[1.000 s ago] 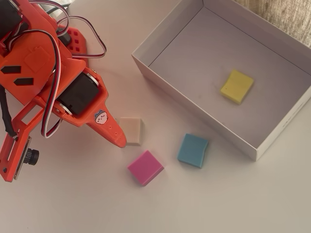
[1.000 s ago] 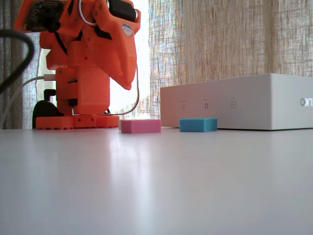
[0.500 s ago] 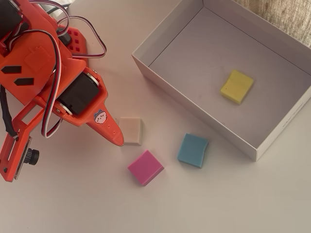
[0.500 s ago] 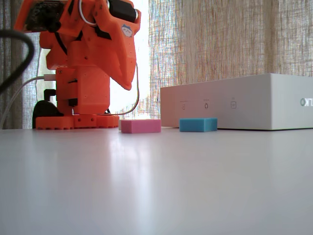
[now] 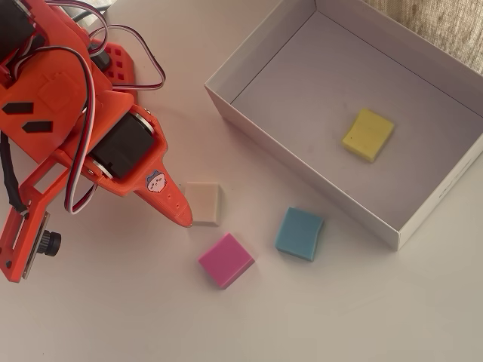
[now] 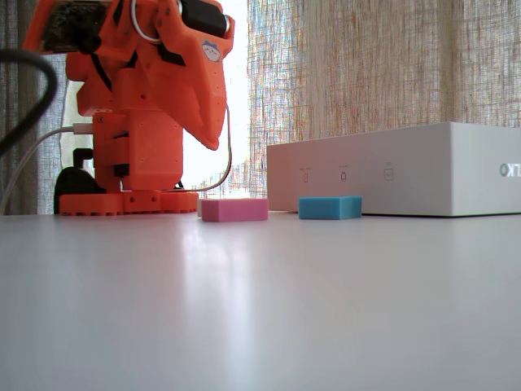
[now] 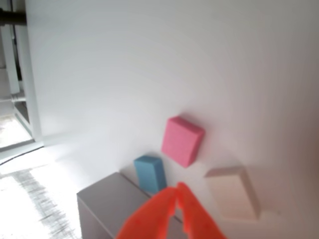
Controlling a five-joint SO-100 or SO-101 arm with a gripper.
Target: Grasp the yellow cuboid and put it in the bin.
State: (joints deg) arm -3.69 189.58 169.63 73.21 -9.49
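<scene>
The yellow cuboid (image 5: pixel 368 134) lies flat on the floor of the bin (image 5: pixel 302 170), toward its right half, in the overhead view. It is hidden behind the bin's wall in the fixed view (image 6: pixel 391 171) and out of the wrist view, where only a bin corner (image 7: pixel 107 204) shows. My orange gripper (image 5: pixel 185 219) is shut and empty, well left of the bin. Its tip is by the left edge of a cream block (image 5: pixel 204 202) and raised above the table in the fixed view (image 6: pixel 213 145). In the wrist view the gripper (image 7: pixel 175 188) shows both fingers meeting.
A pink block (image 5: pixel 226 259) and a blue block (image 5: pixel 299 233) lie on the white table in front of the bin. Both show in the fixed view (image 6: pixel 234 209) (image 6: pixel 329 207) and the wrist view (image 7: pixel 182 140) (image 7: pixel 150 173). The arm's base (image 6: pixel 130 199) stands at the left.
</scene>
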